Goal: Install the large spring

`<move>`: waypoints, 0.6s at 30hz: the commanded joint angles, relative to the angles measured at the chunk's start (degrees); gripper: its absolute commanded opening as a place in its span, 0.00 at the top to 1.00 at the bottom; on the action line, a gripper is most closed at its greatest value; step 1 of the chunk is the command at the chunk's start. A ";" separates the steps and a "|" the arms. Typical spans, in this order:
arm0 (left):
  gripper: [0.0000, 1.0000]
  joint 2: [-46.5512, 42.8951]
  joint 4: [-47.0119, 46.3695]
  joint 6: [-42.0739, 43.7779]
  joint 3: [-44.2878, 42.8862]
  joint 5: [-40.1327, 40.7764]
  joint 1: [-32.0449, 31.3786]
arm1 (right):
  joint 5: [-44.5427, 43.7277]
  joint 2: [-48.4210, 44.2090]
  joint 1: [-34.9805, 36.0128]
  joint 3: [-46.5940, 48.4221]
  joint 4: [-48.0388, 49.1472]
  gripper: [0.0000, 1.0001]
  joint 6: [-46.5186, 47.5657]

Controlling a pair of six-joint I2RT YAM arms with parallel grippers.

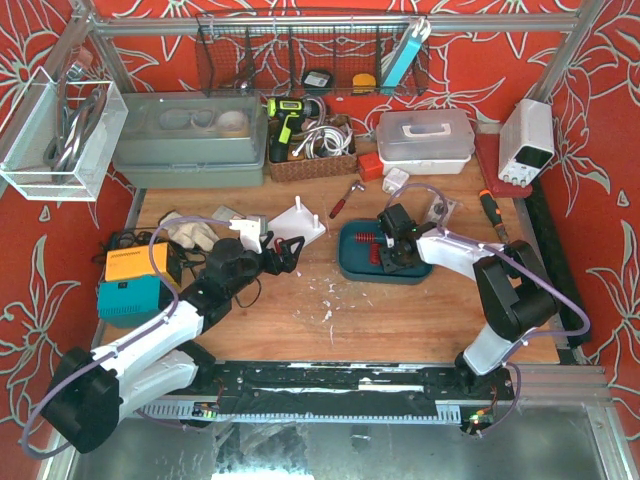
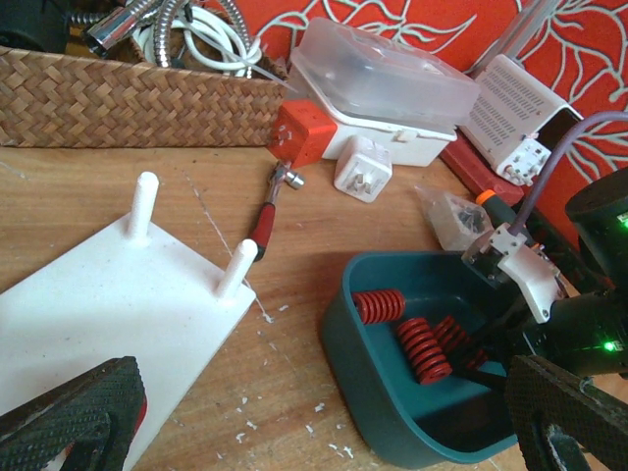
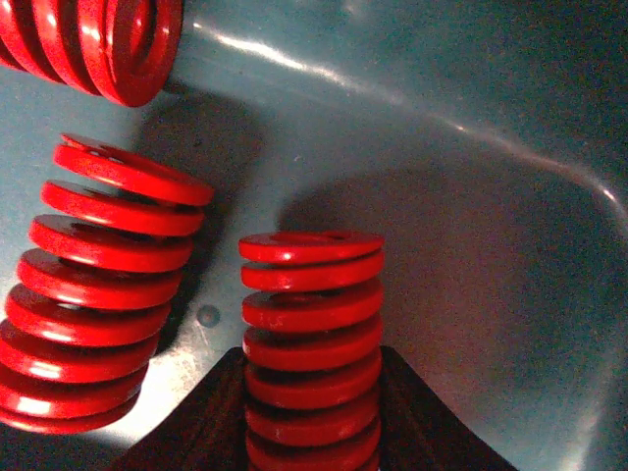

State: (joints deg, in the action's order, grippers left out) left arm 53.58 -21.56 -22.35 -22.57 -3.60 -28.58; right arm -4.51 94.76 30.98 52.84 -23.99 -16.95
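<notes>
Wooden table (image 1: 400,320), right pincer (image 3: 312,358) gripping red spring (image 3: 312,285)

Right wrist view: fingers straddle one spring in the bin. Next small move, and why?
Probably lift the red spring with the right gripper: its fingers are already closed on the coils. The spring lies apart from the neighbouring spring in the teal bin.

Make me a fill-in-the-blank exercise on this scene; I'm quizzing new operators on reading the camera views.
The red springs lie in a ____ tray. The white plate has ____ upright pegs. The right gripper is shut on one red spring inside the ____. The left gripper is ____.
Missing words: teal, two, tray, open.
</notes>
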 commanded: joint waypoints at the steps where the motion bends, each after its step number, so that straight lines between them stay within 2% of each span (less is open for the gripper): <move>1: 0.00 -0.58 -0.73 0.39 0.17 0.39 -0.33 | -0.98 -1.29 -0.31 -0.88 1.32 0.79 0.76; 8: 0.00 -0.63 -0.63 0.45 0.20 1.05 -0.34 | -1.35 -4.68 -0.11 -1.51 2.31 0.89 0.78; 18: 0.00 0.04 1.37 -1.15 -0.87 3.45 -0.34 | -3.00 -12.11 2.16 -2.47 3.55 0.94 2.50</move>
State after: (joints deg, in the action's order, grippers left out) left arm 53.63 -21.28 -22.46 -22.59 -2.04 -28.58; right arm -5.78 85.62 31.90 50.92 -21.69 -15.97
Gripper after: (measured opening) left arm 0.997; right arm 0.344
